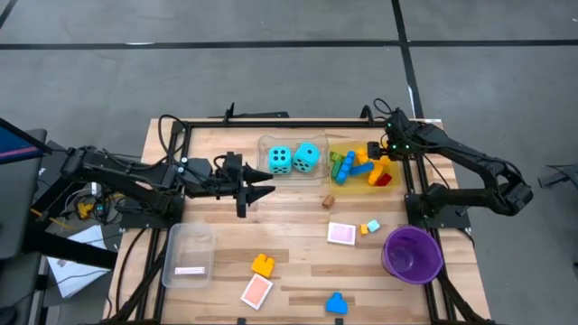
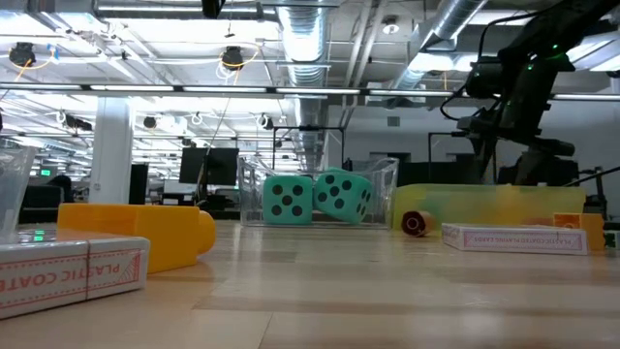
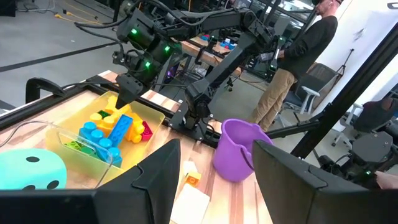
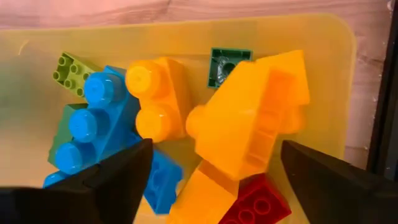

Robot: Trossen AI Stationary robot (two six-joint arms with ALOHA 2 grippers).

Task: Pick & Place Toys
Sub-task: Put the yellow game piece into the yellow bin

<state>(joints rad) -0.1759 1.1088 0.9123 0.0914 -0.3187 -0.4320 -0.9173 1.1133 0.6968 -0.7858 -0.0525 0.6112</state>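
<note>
While the right gripper (image 4: pixel 211 168) hangs directly over the yellow tray (image 1: pixel 395 185) with its fingers spread wide and nothing between them, an orange brick (image 4: pixel 255 115) lies tilted on top of the heap of bricks (image 1: pixel 361 167) just below. That perch looks loose: a withdrawing finger could clip it and tip it over the tray wall onto the table (image 1: pixel 298 262). The two turquoise dice (image 1: pixel 293 159) sit in the clear tray (image 1: pixel 264 144) beside it. Several toys are not yet placed: a yellow brick (image 1: pixel 263 264), a blue brick (image 1: pixel 337 304) and two packs of playing cards. The left gripper (image 3: pixel 214 171) waits beside the dice, fingers parted and empty; swinging forward, it could knock that tray.
</note>
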